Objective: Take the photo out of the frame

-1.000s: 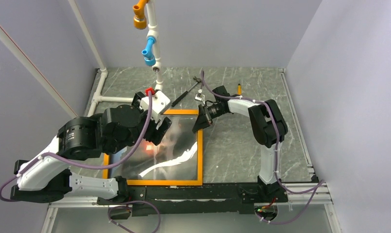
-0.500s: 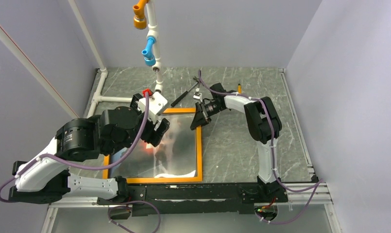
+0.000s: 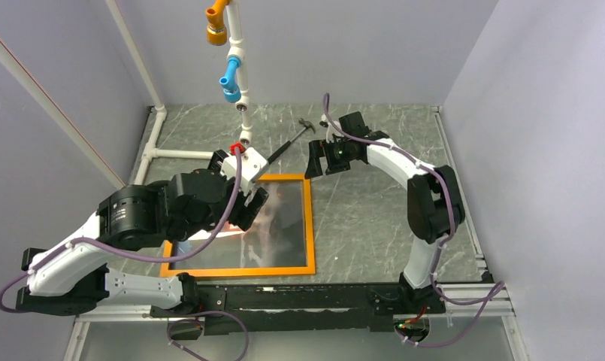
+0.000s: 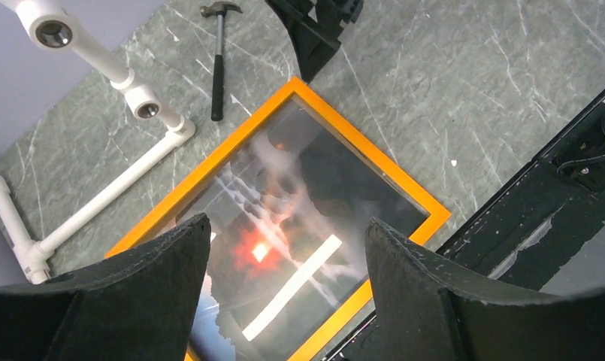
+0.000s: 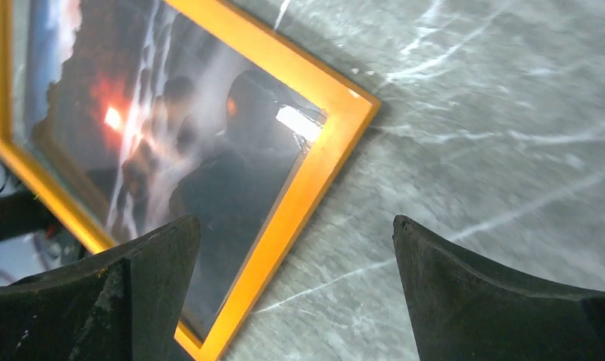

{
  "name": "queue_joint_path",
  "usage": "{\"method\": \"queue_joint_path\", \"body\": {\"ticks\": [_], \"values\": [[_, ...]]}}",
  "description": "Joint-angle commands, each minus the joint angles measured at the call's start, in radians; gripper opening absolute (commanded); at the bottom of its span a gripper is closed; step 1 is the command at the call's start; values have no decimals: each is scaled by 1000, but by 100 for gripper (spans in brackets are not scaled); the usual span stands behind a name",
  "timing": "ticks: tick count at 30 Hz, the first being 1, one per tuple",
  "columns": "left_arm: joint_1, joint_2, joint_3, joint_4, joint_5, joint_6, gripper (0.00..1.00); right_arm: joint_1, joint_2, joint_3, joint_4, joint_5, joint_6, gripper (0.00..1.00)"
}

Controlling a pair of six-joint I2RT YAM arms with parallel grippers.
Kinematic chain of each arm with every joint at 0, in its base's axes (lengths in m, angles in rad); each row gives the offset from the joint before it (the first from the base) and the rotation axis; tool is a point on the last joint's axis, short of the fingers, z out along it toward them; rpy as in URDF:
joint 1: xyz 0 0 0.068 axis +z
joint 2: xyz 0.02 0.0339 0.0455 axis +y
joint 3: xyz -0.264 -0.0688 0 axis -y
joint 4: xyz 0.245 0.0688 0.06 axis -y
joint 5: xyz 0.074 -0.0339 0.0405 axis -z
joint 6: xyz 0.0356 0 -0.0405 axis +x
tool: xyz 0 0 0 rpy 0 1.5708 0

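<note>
My left jaws hang wide open above the photo (image 3: 280, 226), seated flush in the frame (image 3: 310, 226), flat on the worktop (image 3: 374, 218); my right jaws gape empty off its far corner. Risk: no exposed edge, so a pinch may drag both together or scuff the print.

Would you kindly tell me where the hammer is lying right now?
In the top view, the hammer lies far centre, just beyond the frame, between the white pipe and the right gripper.
</note>
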Motion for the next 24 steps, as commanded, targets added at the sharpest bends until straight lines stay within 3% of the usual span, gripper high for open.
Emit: {"method": "queue_joint_path", "body": {"ticks": [1, 6, 11, 15, 19, 24], "values": [[0, -20, -50, 33, -31, -51, 78, 63, -101, 18, -138, 333, 106, 100], [12, -93, -218, 134, -65, -137, 84, 190, -126, -25, -272, 574, 192, 100], [64, -145, -378, 207, -13, -238, 85, 259, -221, -253, -46, 550, 387, 100], [74, -161, -434, 213, 15, -292, 85, 331, -197, -276, -9, 637, 486, 99], [74, -174, -449, 193, 17, -312, 85, 384, -172, -289, 7, 713, 524, 86], [75, -202, -460, 197, 7, -311, 85, 400, -134, -303, 53, 676, 526, 71]]}}
